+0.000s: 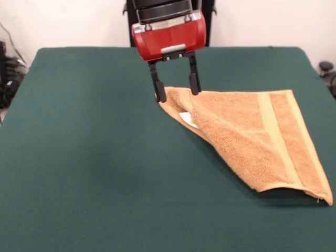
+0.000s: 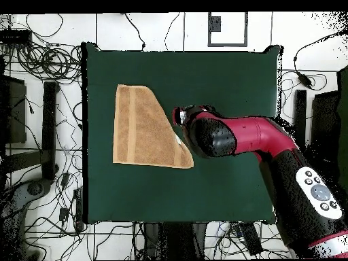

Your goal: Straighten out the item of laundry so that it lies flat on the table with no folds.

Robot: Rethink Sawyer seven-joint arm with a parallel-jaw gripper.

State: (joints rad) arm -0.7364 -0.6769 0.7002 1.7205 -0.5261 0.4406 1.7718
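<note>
We see the jaws (image 1: 177,88) hanging from the red arm head, two black fingers (image 1: 159,86) set moderately apart, not shut. Their tips hang in the air, well above the towel, near its corner by the fold. No cloth is pinched; the corner only seems to span the gap between the fingers. Towel lies on the bench (image 1: 94,173), folded diagonally into a rough triangle, woven band (image 1: 273,136) running along the hem side, white label (image 1: 188,119) peeking out under the folded flap near the jaws. In the overhead view the towel (image 2: 139,129) sits in the left part of the bench (image 2: 224,183), and the arm (image 2: 251,139) covers the jaws.
</note>
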